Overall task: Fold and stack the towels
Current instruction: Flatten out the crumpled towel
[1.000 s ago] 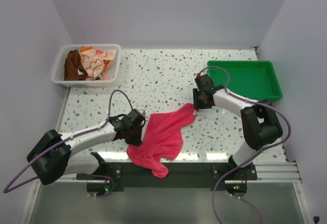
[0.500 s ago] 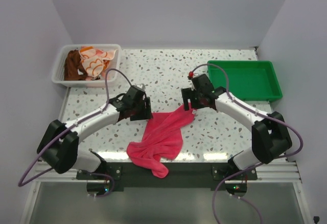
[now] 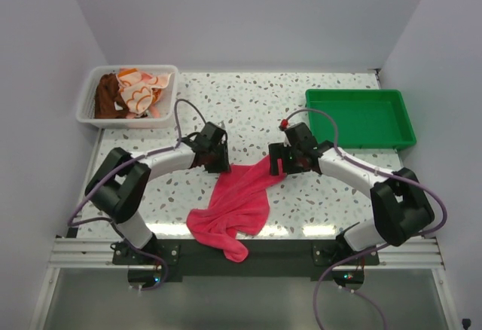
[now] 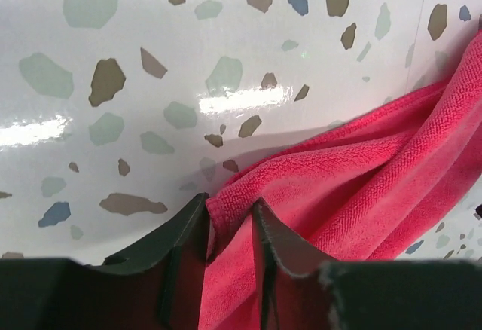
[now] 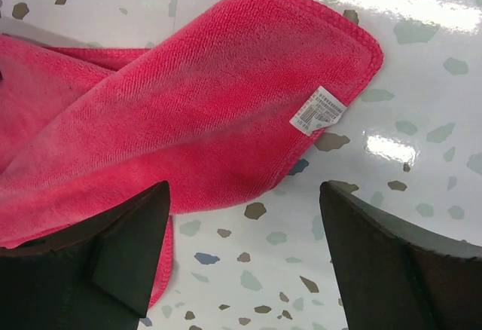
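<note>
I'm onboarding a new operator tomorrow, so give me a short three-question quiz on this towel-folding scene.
1. True or false: the green tray holds a towel.
2. Which pincer stands wide open? A) left pincer B) right pincer C) neither
3. Where do the brown towel and the orange towel lie?
Key: 1 false; 2 B; 3 in the white basket.
</note>
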You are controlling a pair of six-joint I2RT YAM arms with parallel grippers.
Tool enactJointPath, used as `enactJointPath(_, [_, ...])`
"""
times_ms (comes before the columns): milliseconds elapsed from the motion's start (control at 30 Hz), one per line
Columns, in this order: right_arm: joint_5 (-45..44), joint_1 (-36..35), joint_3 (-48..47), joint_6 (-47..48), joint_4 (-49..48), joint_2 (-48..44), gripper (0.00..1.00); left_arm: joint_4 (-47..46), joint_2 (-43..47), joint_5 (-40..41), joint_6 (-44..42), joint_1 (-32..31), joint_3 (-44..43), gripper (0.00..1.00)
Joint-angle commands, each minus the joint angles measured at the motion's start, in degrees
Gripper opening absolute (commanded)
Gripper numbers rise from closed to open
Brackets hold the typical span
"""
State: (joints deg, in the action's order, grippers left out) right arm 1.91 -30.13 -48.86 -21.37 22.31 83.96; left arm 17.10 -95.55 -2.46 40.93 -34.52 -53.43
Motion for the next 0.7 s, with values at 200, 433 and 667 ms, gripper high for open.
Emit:
enactJointPath(200, [-0.15,-0.28,0.96,-1.22,-4.29,-2.13,0.83,0.29,-0.80,2.28,-10.58,0.16,-12.92,0.00])
enactJointPath(433, [-1.82,-0.28,2.63,-1.05,-4.64,-7.06,0.83,2.58,14.07,8.91,-6.05,-7.04,0.38,0.09])
enactJointPath(667, [-2.26,-0.28,3.07,0.44,-3.33,-8.11,0.83,5.90,22.57,6.84,7.22,-17.42,14.49,0.43])
